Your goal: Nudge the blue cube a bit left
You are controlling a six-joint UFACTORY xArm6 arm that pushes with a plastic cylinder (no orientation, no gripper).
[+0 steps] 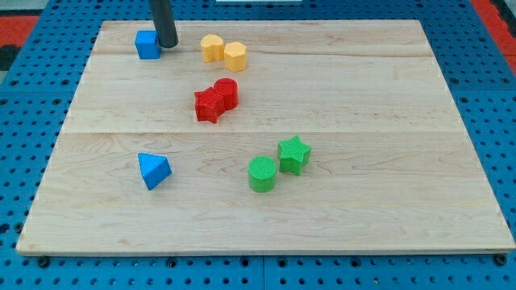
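Note:
The blue cube (147, 44) sits near the view's top left corner of the wooden board (363, 161). My tip (167, 45) stands right against the cube's right side, touching or nearly touching it. The dark rod rises from there out of the view's top.
A yellow heart-shaped block (212, 47) and a yellow hexagonal block (235, 56) lie just right of my tip. A red star (209, 105) and a red cylinder (226, 92) sit mid-board. A blue triangular block (153, 170), a green cylinder (261, 174) and a green star (293, 155) lie lower.

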